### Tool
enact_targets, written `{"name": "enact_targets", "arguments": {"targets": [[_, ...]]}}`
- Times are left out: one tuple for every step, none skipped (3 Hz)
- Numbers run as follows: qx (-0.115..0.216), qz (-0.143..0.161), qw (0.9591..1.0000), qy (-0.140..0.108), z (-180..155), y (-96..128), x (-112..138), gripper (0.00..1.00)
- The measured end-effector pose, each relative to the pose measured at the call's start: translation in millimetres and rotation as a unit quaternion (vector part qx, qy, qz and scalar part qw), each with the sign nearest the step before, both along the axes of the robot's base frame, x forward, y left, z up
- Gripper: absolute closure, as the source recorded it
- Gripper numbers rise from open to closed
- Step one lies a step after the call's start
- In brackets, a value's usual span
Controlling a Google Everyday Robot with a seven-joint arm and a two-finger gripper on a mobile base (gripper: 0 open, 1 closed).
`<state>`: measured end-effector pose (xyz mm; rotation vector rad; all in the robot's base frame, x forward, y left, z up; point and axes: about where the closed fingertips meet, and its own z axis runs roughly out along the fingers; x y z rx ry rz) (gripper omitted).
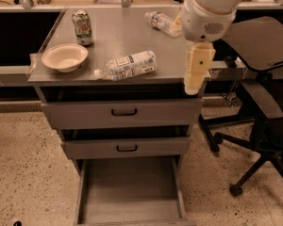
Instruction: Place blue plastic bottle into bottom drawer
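Observation:
A plastic bottle with a blue and white label (127,65) lies on its side near the front of the grey cabinet top (118,34). The bottom drawer (129,192) is pulled out below, a shallow grey tray with nothing in it. My gripper (195,84) hangs from the white arm (207,13) over the cabinet's front right corner, to the right of the bottle and apart from it. It holds nothing that I can see.
A cream bowl (64,57) and a green drink can (82,27) stand at the left of the top. A second clear bottle (161,21) lies at the back right, partly behind the arm. Two upper drawers with black handles (124,112) are partly open. An office chair (259,93) stands at the right.

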<state>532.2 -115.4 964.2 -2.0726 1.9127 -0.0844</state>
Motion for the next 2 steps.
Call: {"name": "enact_targets", "arguments": {"targets": [[-0.003,0.062,0.998,0.004,-3,36,20,0.0],[-0.004,0.103,0.9945,0.02,-7,67,33,0.0]]}}
